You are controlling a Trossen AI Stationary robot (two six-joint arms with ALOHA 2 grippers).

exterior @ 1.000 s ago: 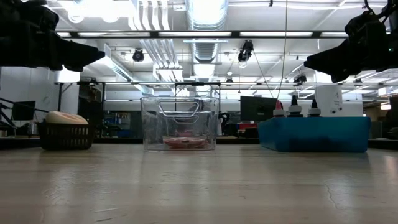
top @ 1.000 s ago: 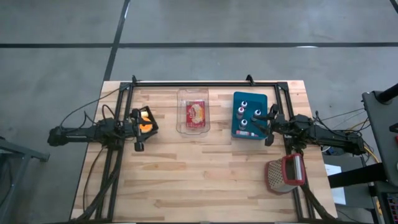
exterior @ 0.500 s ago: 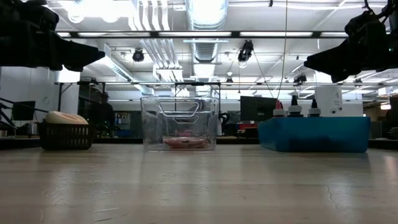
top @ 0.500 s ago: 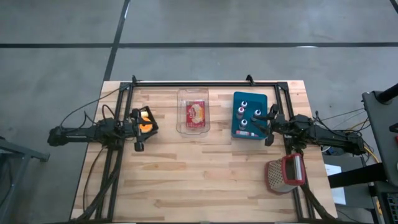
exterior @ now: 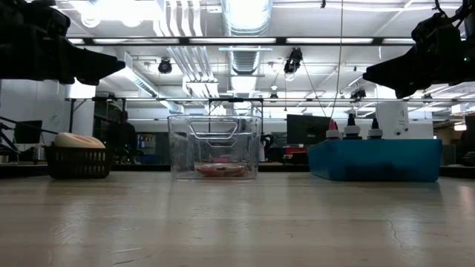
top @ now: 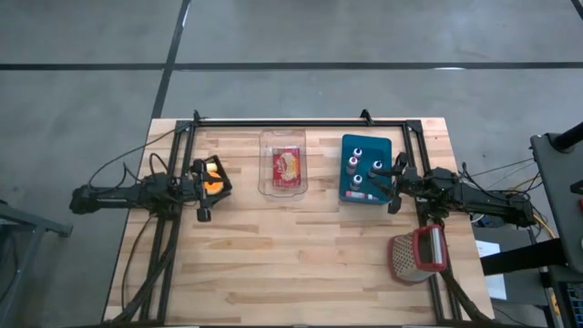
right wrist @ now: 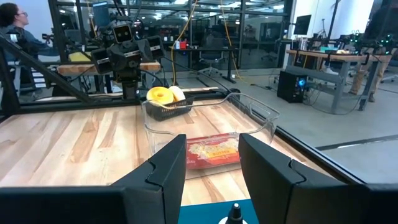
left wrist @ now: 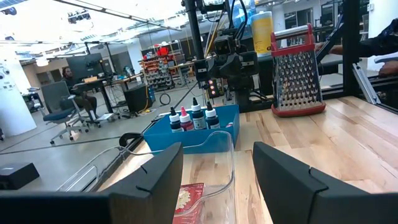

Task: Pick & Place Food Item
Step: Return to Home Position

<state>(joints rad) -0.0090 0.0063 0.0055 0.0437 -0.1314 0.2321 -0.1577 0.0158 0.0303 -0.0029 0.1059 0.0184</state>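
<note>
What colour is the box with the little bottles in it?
The box is teal blue, clearest in the high view.

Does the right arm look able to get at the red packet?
Probably yes, from above: the red packet lies in an open-topped clear container, and the right gripper is partly open. The blue tray of bottles stands between them, so the arm must pass over it.
</note>
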